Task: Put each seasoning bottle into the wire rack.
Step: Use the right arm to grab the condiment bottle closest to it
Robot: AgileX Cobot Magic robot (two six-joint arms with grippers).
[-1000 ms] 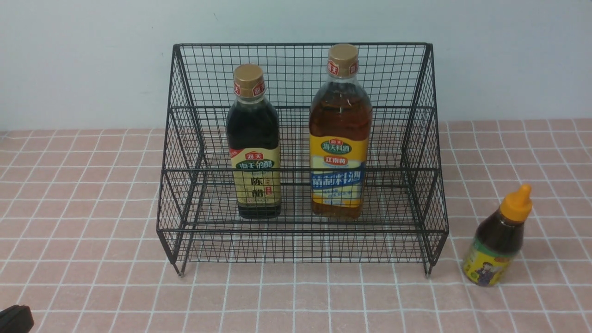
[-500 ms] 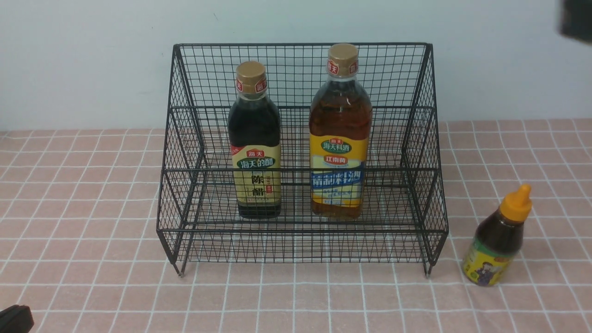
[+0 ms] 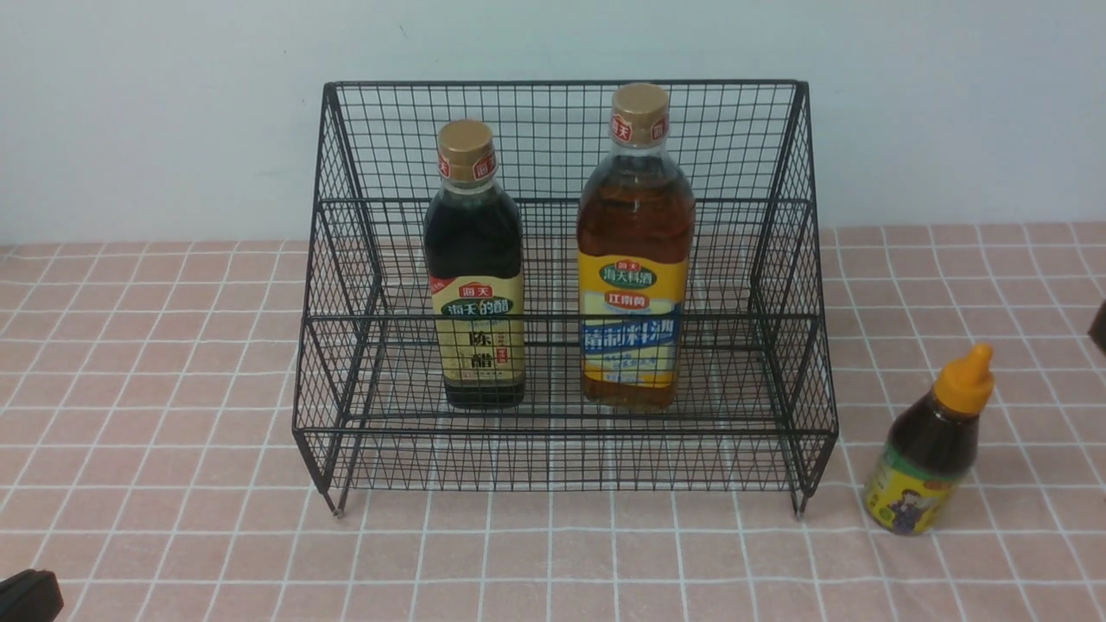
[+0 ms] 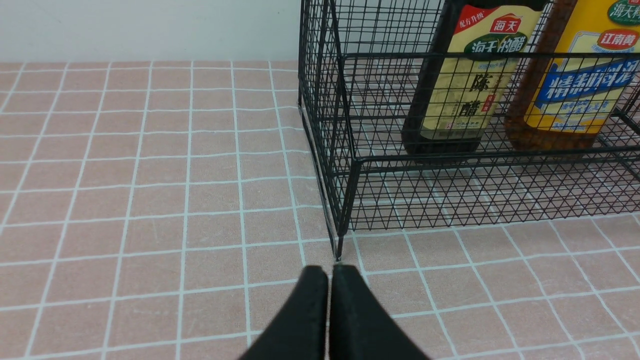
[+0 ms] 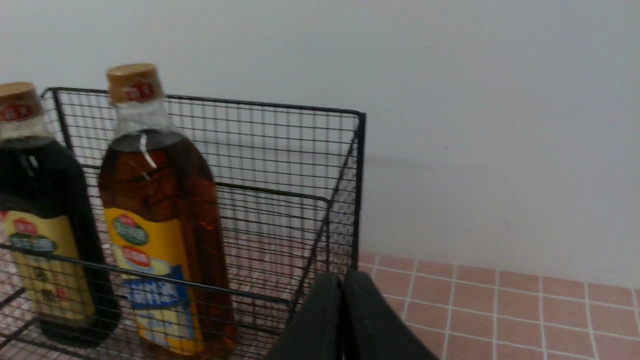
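Two in, one to go: the dark gold-capped vinegar bottle (image 3: 473, 285) and the taller amber bottle (image 3: 636, 259) stand inside the black wire-mesh rack (image 3: 553, 421). The small orange-nozzled bottle (image 3: 933, 449) waits on the counter (image 3: 173, 432) right of the rack. Left fingers (image 4: 312, 300) and right fingers (image 5: 325, 310) are pressed together, empty.

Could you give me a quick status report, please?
Left gripper shut, empty; right gripper shut, empty. Vinegar bottle and amber bottle upright in wire rack. Small orange-capped bottle on table, right of rack, nothing blocking it.
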